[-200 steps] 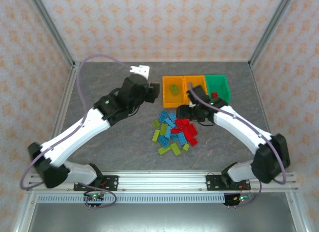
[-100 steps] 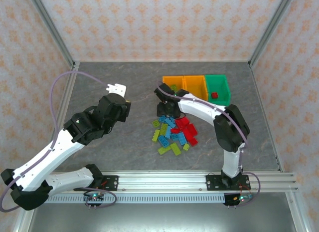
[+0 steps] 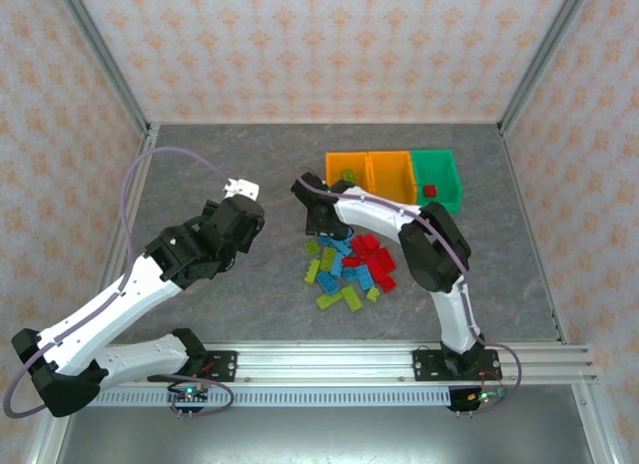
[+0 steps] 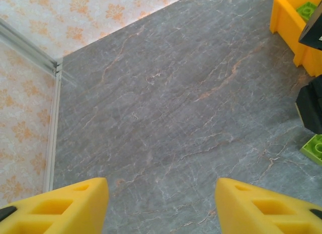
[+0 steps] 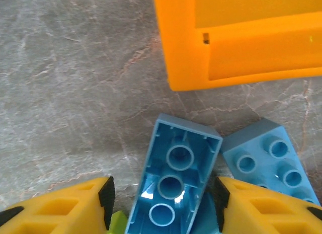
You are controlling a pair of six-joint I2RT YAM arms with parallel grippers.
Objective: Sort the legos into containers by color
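Note:
The legos (image 3: 349, 264), lime green, light blue and red, lie in a loose pile mid-table. Behind them stand two orange-yellow containers (image 3: 346, 172) (image 3: 391, 172) and a green one (image 3: 436, 175). A lime brick (image 3: 348, 175) lies in the left bin, a red one (image 3: 429, 192) in the green bin. My right gripper (image 5: 163, 193) is open low over the pile's far-left corner, jaws either side of an upturned light blue brick (image 5: 173, 186). My left gripper (image 4: 161, 193) is open over bare table, left of the pile.
The left orange bin's corner (image 5: 236, 43) stands just beyond the upturned brick. A studs-up light blue brick (image 5: 266, 158) lies to its right. In the left wrist view, the same bin (image 4: 292, 27), the black right arm (image 4: 312, 108) and a lime brick (image 4: 316, 148) line the right edge.
My left arm pulled back left from the orange bins to open table. My right gripper swung from in front of the orange bins to the pile's left end and came down around a light blue brick.

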